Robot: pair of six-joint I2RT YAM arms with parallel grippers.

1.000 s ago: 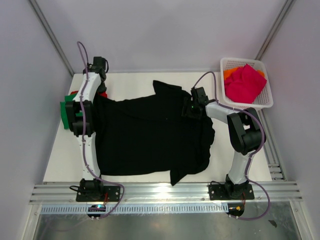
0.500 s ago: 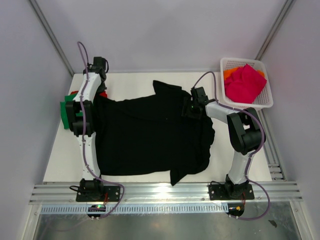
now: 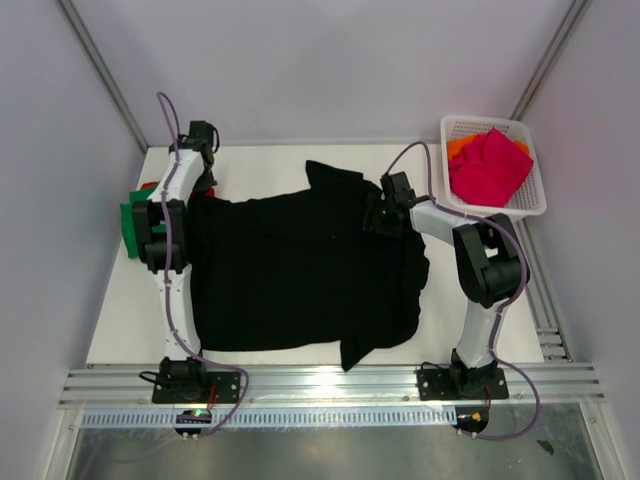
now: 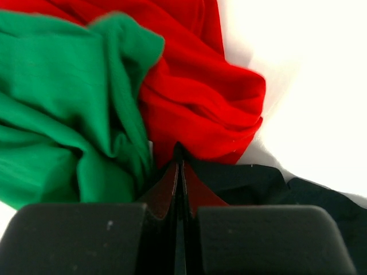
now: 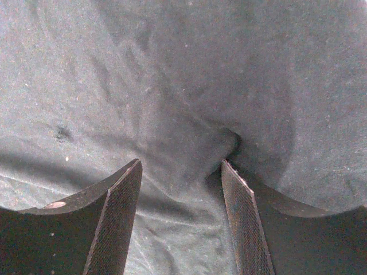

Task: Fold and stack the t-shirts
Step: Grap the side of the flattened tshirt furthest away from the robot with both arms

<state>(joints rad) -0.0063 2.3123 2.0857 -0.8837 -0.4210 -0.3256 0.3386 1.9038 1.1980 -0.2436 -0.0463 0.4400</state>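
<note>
The large black t-shirt (image 3: 300,270) lies spread over the middle of the table. My left gripper (image 3: 203,186) is at its far left corner. In the left wrist view the left gripper (image 4: 179,154) is shut, its tips pinching the edge of the black t-shirt (image 4: 258,180) just below the red t-shirt (image 4: 200,97) and beside the green t-shirt (image 4: 57,114). My right gripper (image 3: 378,218) rests on the shirt's far right part. It stands open (image 5: 180,163), with a ridge of the black t-shirt (image 5: 183,74) between its fingers.
The white basket (image 3: 530,205) at the far right holds a magenta-pink t-shirt (image 3: 490,165) over an orange one (image 3: 460,147). The green t-shirt (image 3: 130,225) lies at the table's left edge, with a bit of the red t-shirt (image 3: 147,186) behind it. Grey walls close off both sides.
My left gripper has closed at the black shirt's far left corner, and its wrist has shifted slightly. The right arm has barely moved.
</note>
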